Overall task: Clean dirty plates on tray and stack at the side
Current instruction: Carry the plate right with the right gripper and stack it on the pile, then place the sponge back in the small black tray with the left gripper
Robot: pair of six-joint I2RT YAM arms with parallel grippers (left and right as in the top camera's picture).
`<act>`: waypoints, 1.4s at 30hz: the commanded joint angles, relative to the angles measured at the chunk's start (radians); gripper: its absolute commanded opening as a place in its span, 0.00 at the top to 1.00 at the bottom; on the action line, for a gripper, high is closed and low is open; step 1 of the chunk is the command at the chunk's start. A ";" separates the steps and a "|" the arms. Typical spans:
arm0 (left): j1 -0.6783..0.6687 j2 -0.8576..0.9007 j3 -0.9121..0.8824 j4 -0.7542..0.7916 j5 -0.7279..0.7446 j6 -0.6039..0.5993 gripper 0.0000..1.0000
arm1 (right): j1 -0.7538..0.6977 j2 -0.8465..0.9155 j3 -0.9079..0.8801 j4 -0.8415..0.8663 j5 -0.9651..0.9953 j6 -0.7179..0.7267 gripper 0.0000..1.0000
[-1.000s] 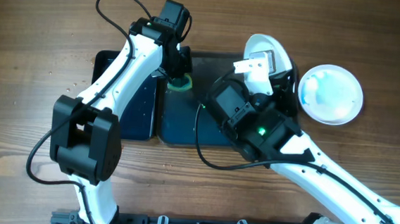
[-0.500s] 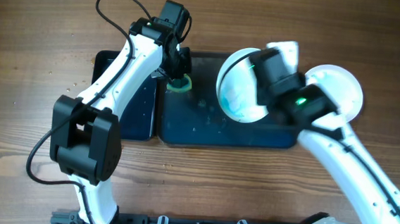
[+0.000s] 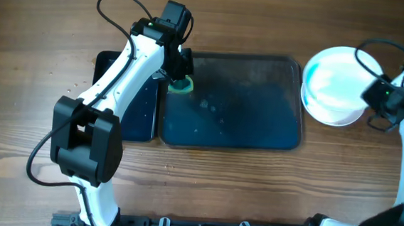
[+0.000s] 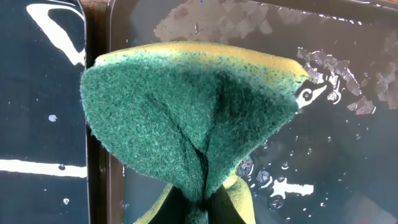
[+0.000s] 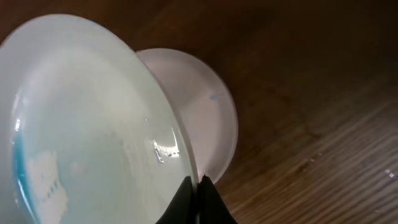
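Note:
My left gripper (image 3: 180, 74) is shut on a green and yellow sponge (image 3: 182, 85), folded in its jaws (image 4: 202, 205) and fills the left wrist view (image 4: 186, 118), over the left end of the wet dark tray (image 3: 243, 134). My right gripper (image 3: 371, 96) is shut on the rim of a white plate (image 3: 332, 90), held right of the tray over the wood. In the right wrist view the jaws (image 5: 199, 186) pinch the plate's edge (image 5: 87, 124), with another white plate (image 5: 205, 106) just below it.
A second dark tray (image 3: 134, 115) lies left of the main tray under the left arm. The tray holds water drops and soap film (image 4: 236, 25). Bare wooden table (image 3: 326, 179) surrounds the trays.
My right arm has carried the white plate from over the tray rightward, off the tray, to above the plate at the side. The left arm and sponge have stayed put.

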 commanded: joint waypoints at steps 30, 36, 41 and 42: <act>0.372 -0.080 -0.267 0.027 -0.063 0.273 0.96 | -0.008 0.138 0.132 -0.146 -0.314 -0.153 0.10; 0.365 -0.081 -0.351 0.092 -0.063 0.272 0.56 | 0.011 0.117 0.132 -0.167 -0.317 -0.176 0.10; 0.362 -0.114 -0.192 -0.031 -0.064 0.269 0.32 | 0.082 -0.013 0.134 -0.164 -0.315 -0.240 0.00; 0.360 -0.125 -0.145 -0.070 -0.063 0.269 0.31 | 0.109 -0.055 0.134 -0.166 -0.318 -0.253 0.01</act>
